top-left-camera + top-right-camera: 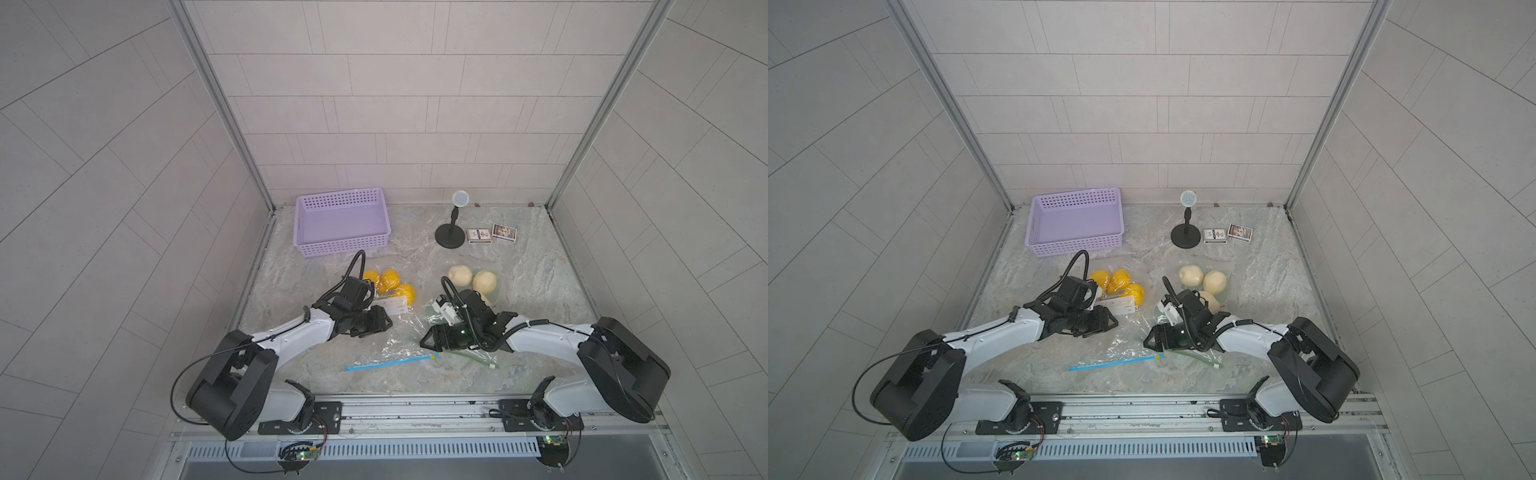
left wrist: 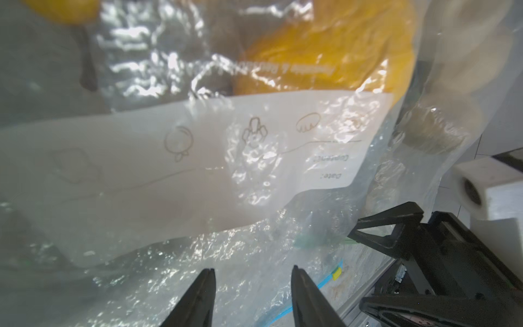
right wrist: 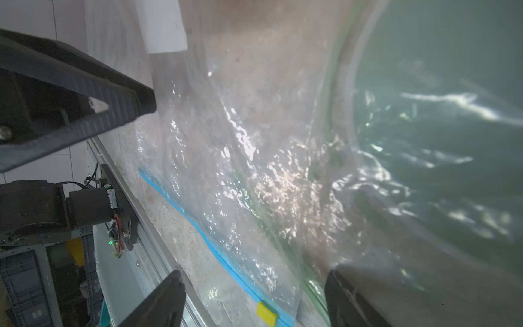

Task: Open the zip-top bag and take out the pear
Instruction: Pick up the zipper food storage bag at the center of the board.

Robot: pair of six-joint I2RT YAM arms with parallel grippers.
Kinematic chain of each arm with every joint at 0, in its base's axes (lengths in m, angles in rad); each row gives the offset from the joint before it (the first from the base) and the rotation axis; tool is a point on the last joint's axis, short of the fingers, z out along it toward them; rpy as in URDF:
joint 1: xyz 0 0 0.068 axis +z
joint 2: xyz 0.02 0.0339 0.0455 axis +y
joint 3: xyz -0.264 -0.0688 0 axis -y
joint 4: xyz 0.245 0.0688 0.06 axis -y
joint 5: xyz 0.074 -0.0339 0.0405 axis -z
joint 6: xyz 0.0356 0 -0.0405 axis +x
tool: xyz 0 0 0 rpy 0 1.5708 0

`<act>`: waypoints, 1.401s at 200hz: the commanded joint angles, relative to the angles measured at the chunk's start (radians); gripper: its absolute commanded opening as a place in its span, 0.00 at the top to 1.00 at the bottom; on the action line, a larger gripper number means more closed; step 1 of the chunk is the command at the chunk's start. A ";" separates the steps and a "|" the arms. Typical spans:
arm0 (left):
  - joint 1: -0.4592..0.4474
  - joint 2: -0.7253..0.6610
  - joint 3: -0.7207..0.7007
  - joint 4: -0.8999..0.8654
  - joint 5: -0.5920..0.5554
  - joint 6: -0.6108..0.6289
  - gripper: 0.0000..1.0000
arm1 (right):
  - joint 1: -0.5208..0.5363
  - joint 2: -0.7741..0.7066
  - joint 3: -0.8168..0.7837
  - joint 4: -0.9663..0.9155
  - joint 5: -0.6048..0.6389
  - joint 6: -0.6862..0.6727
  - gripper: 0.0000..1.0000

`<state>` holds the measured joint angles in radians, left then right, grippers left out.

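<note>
Top views: R pincer point(image 1: 423, 343) jaws wide apart, tips by green seal of clear zip-top plastic bag point(image 1: 430, 311). Pale cream round things point(image 1: 460, 275) inside it, behind pincer's wrist, far-wall side. L pincer point(image 1: 384, 325) gap narrower, over clear blue-seal bag point(image 1: 395, 347) w/ yellow fruit point(image 1: 390, 277).

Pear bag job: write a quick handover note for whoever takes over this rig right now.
Left gripper: open, at the blue-zip bag of yellow fruit.
Right gripper: open, low beside the green-zip bag, at its zip end.
Pears: inside the blue-zip bag, left of centre.
Done: no pear out; cannot tell whether the zip is open.
Left: open the bag, lift out a pear.
</note>
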<state>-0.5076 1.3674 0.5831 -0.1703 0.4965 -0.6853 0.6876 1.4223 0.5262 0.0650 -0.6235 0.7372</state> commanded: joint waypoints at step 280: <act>-0.289 -0.634 0.212 -0.166 -0.321 1.247 0.15 | -0.139 0.049 0.569 -0.223 -0.374 0.446 1.00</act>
<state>-0.7063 0.6952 0.8093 -0.3492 0.3206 0.3363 0.5491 1.4666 1.0607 -0.1524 -0.9546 1.1439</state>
